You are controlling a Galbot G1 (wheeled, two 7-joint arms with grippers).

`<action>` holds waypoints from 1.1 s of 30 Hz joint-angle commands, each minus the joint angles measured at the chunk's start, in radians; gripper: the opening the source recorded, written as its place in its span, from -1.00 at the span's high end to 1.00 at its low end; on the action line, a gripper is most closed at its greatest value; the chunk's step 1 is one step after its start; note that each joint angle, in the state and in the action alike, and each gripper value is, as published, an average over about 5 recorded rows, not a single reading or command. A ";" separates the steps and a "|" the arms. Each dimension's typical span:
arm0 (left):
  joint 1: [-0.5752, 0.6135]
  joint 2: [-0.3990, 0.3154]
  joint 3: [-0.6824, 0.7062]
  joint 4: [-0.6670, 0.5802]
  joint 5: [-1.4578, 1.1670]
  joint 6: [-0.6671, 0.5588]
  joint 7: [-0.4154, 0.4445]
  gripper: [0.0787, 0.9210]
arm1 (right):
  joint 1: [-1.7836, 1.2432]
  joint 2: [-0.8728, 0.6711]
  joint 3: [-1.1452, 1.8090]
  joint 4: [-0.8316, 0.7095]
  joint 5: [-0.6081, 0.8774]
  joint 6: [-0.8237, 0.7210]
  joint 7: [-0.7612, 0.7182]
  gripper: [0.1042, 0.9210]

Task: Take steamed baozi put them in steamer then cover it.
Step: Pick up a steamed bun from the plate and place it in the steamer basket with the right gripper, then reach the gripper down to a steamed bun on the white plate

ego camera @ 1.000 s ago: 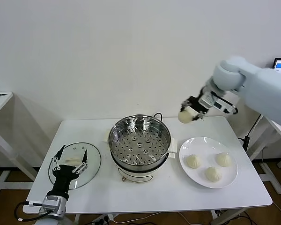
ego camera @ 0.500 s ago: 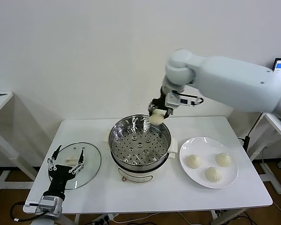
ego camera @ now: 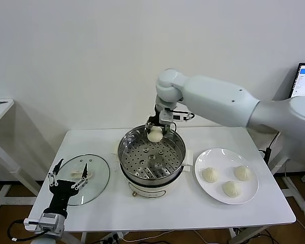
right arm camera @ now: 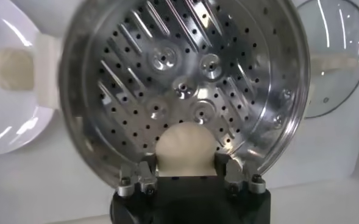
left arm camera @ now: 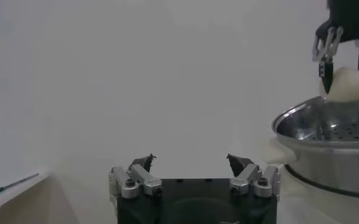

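Right gripper (ego camera: 155,133) clamps bun (ego camera: 155,134) above steamer (ego camera: 151,155) far rim; early release risks rim bounce. Left gripper (ego camera: 68,179) wide open, empty, near lid (ego camera: 97,175).

1. Right arm (ego camera: 218,101): smooth white-grey rounded shell segs w/ bulbous joint; thin black cable at wrist.
2. Right gripper (right arm camera: 189,176): black body, silver linkage fingers (right arm camera: 136,179) w/ screws.
3. Left gripper (ego camera: 68,175): black body, silver links, black tips; grey wrist collar, black cable.
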 commanded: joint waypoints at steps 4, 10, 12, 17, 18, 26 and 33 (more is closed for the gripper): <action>-0.001 0.001 -0.004 0.000 -0.003 -0.001 0.001 -0.77 | -0.092 0.057 0.042 -0.129 -0.056 0.023 0.010 -0.32; -0.001 0.000 -0.004 -0.002 -0.003 -0.001 0.001 -0.77 | -0.109 0.065 0.056 -0.142 -0.066 0.019 0.014 -0.32; -0.001 0.000 -0.005 -0.002 -0.003 -0.002 0.001 -0.77 | -0.112 0.068 0.060 -0.145 -0.069 0.017 0.015 -0.33; 0.001 -0.001 -0.010 -0.001 -0.003 -0.003 0.001 -0.77 | -0.111 0.067 0.058 -0.138 -0.071 0.006 0.011 -0.43; 0.001 -0.001 -0.011 -0.001 -0.003 -0.004 0.001 -0.77 | -0.109 0.064 0.058 -0.134 -0.070 0.000 0.009 -0.50; 0.004 -0.001 -0.007 -0.002 -0.002 -0.004 0.001 -0.77 | -0.054 -0.012 0.061 -0.027 0.063 -0.074 -0.018 -0.75; 0.012 0.001 -0.003 -0.013 -0.001 -0.003 -0.001 -0.77 | 0.171 -0.261 -0.025 0.165 0.359 -0.264 -0.127 -0.76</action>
